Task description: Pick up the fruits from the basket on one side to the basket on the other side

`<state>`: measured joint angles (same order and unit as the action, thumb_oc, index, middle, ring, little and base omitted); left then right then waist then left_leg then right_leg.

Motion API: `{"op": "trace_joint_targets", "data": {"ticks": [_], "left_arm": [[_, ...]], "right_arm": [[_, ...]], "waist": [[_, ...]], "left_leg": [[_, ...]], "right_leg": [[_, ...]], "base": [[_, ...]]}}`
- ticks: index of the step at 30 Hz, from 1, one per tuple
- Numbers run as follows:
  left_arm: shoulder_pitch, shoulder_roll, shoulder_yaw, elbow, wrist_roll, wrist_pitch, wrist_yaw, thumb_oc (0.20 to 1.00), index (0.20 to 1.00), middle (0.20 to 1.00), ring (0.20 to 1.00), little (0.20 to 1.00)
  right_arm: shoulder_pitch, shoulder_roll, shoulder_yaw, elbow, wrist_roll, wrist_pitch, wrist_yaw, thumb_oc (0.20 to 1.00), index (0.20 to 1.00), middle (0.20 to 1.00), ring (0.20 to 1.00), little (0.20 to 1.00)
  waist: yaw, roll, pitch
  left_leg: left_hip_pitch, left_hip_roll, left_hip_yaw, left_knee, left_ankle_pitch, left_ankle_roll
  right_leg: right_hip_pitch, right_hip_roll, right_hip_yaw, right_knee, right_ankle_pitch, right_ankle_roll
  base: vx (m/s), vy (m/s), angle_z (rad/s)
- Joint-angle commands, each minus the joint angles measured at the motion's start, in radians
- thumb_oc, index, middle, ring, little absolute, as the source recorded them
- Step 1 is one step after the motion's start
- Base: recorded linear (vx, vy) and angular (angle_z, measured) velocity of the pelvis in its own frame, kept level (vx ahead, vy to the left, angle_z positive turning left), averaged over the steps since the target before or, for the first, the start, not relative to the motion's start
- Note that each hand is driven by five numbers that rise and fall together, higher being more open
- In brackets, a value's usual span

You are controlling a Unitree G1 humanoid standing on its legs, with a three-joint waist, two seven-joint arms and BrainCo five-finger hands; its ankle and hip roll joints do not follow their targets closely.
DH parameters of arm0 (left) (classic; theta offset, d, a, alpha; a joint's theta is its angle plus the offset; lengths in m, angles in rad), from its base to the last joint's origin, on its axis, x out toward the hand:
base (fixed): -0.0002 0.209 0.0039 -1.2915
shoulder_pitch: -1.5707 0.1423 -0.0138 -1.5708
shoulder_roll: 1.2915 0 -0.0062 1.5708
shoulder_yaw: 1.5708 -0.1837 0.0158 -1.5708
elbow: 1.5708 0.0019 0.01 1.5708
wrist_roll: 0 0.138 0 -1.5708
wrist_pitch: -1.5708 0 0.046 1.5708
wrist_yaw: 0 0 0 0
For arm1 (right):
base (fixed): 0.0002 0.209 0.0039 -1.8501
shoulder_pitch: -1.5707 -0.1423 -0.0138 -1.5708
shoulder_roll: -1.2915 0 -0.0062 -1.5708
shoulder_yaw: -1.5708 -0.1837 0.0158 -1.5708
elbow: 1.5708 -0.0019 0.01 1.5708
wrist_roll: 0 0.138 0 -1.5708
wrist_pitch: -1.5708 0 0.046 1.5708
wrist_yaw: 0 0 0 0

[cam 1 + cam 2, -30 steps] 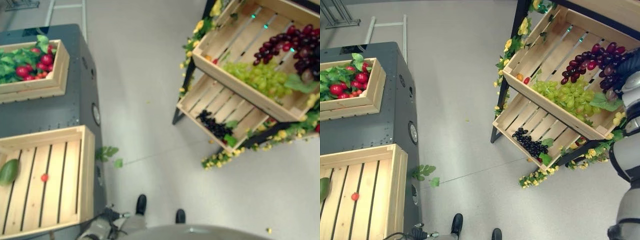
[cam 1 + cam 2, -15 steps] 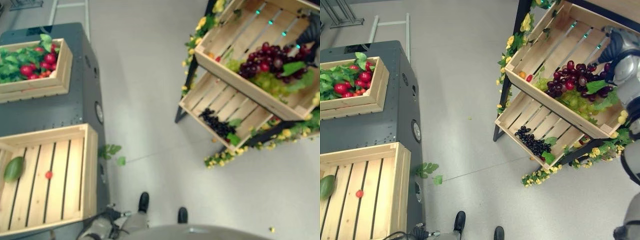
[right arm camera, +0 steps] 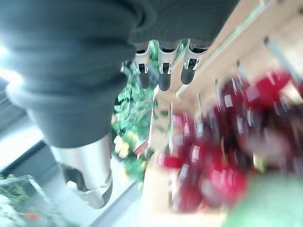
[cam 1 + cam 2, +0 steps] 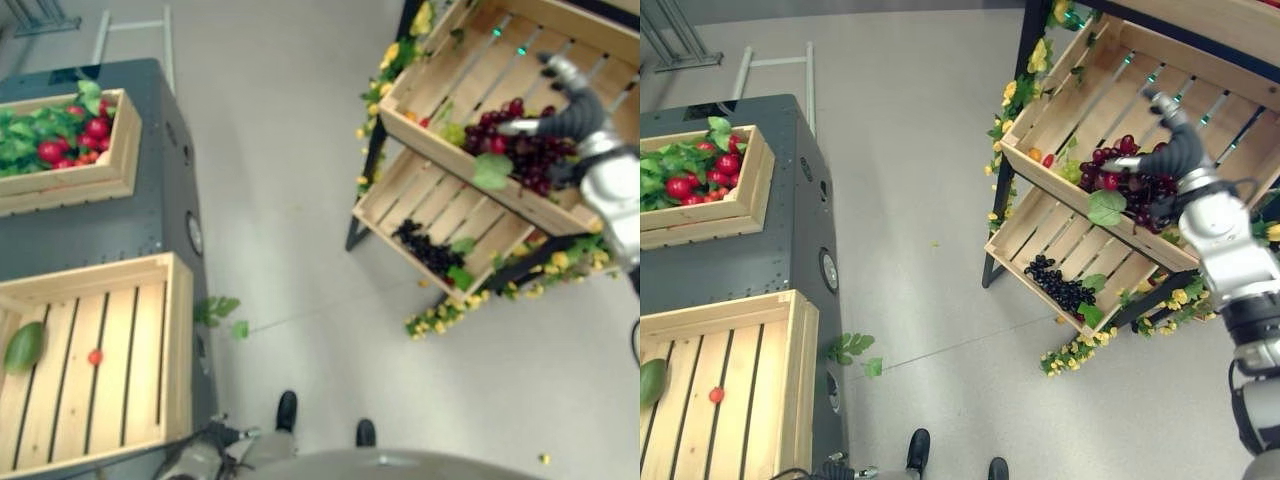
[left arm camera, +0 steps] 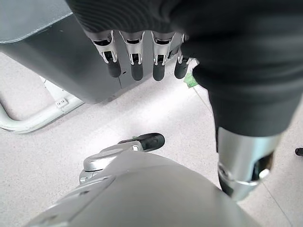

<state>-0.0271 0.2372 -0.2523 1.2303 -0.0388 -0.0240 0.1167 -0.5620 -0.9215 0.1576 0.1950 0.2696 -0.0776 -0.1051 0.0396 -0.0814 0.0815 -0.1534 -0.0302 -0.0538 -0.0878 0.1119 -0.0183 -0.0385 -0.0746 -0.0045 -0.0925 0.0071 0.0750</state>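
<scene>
A bunch of red grapes (image 4: 1130, 185) with a green leaf (image 4: 1105, 207) lies at the front of the tilted upper crate (image 4: 1060, 95) on the rack to my right. My right hand (image 4: 1178, 152) is moving over the bunch's far side, open, with the fingers (image 3: 163, 71) straight and the thumb reaching across the grapes. A little of the green grapes (image 4: 450, 132) shows beside the bunch. On my left, the near wooden crate (image 4: 175, 340) holds a green mango (image 4: 22, 347) and a small red fruit (image 4: 94, 356). My left hand (image 5: 137, 61) hangs open beside the dark cabinet.
The rack's lower crate (image 4: 1040, 230) holds black grapes (image 4: 1060, 287). Yellow flowers and leaves trim the rack (image 4: 1080, 350). On the dark cabinet (image 4: 100, 220) a second crate (image 4: 110, 165) holds red fruits among green leaves. Open grey floor (image 4: 920, 190) lies between cabinet and rack.
My right hand has come in over the upper crate and moved left. The red grape bunch has slid with it to the crate's front, over the green grapes. The camera has shifted slightly.
</scene>
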Motion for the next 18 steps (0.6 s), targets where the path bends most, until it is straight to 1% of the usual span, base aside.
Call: {"op": "trace_joint_targets", "data": {"ticks": [1, 6, 13, 16, 17, 18], "left_arm": [[-0.025, -0.071, -0.034, 0.069, 0.062, -0.008, 0.003, 1.000, 1.000, 1.000, 1.000, 1.000], [-0.018, -0.065, -0.022, 0.058, 0.082, -0.007, 0.001, 1.000, 1.000, 1.000, 1.000, 1.000], [-0.020, -0.058, 0.011, 0.056, 0.106, -0.011, 0.004, 1.000, 1.000, 1.000, 1.000, 1.000], [-0.025, -0.056, 0.042, 0.068, 0.102, -0.012, 0.012, 1.000, 1.000, 1.000, 1.000, 1.000], [-0.024, -0.055, 0.041, 0.068, 0.102, -0.012, 0.012, 1.000, 1.000, 1.000, 1.000, 1.000], [-0.024, -0.056, 0.060, 0.067, 0.094, -0.016, 0.021, 1.000, 1.000, 1.000, 1.000, 1.000]], "right_arm": [[-0.016, 0.024, -0.069, -0.087, 0.055, -0.085, -0.002, 1.000, 1.000, 1.000, 1.000, 1.000], [0.080, 0.085, -0.121, -0.231, 0.066, -0.095, 0.026, 1.000, 1.000, 1.000, 1.000, 1.000], [0.204, 0.161, -0.153, -0.432, 0.087, -0.132, 0.089, 1.000, 1.000, 1.000, 1.000, 1.000], [0.267, 0.206, -0.158, -0.502, 0.083, -0.138, 0.114, 1.000, 1.000, 1.000, 1.000, 1.000], [0.271, 0.207, -0.160, -0.505, 0.083, -0.137, 0.114, 1.000, 1.000, 1.000, 1.000, 1.000], [0.324, 0.258, -0.148, -0.524, 0.087, -0.144, 0.129, 1.000, 1.000, 1.000, 1.000, 1.000]], "waist": [[0.035, 0.007, -0.040], [0.040, 0.004, -0.043], [0.038, 0.000, -0.049], [0.033, -0.005, -0.054], [0.033, -0.006, -0.055], [0.031, -0.006, -0.056]], "left_leg": [[0.050, -0.012, 0.014, 0.010, -0.147, 0.001], [0.049, -0.021, 0.010, 0.011, -0.148, 0.007], [0.049, -0.031, 0.005, 0.014, -0.148, 0.014], [0.054, -0.036, 0.002, 0.015, -0.152, 0.017], [0.054, -0.036, 0.001, 0.015, -0.152, 0.017], [0.057, -0.039, -0.001, 0.016, -0.152, 0.019]], "right_leg": [[-0.052, 0.001, 0.020, 0.005, -0.019, 0.057], [-0.055, -0.005, 0.020, 0.005, -0.012, 0.060], [-0.057, -0.010, 0.025, 0.005, -0.006, 0.063], [-0.050, -0.012, 0.025, 0.005, -0.008, 0.062], [-0.050, -0.012, 0.024, 0.005, -0.008, 0.062], [-0.044, -0.013, 0.026, 0.010, -0.011, 0.059]], "base": [[0.00, 0.000, 0.00], [-0.01, 0.006, 0.00], [-0.01, 0.007, 0.01], [0.00, 0.000, 0.00], [0.00, 0.000, 0.00], [0.00, 0.000, 0.00]]}}
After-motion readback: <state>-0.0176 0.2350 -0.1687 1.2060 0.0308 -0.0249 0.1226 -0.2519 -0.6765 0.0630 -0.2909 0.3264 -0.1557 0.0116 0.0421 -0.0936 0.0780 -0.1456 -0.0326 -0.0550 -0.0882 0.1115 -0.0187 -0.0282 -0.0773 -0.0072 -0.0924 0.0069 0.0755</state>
